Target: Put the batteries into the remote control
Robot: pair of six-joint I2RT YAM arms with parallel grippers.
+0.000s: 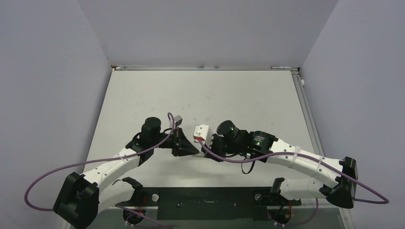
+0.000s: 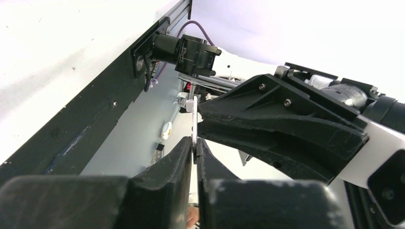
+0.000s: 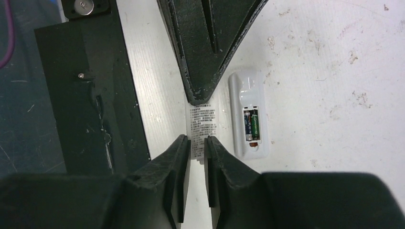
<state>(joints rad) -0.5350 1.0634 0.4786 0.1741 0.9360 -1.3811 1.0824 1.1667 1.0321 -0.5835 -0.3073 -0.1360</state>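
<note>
- The remote control (image 3: 248, 90) lies flat on the tabletop (image 3: 334, 71) with its slot side up.
- Both batteries (image 3: 251, 125) sit side by side in the remote's slot.
- Just beside the remote, between it and the black base plate (image 3: 86, 95), there's a white cover (image 3: 201, 119) with small print.
- The left claw (image 2: 195, 143) is pinched tight on one end of that cover.
- The right claw (image 3: 196, 143) is slightly open at the cover's other end, tip to tip with the left.

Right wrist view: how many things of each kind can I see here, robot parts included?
Remote control: 1
Batteries: 2
White cover piece: 1
End effectors: 2, left end effector, right end effector
Total: 6
</note>
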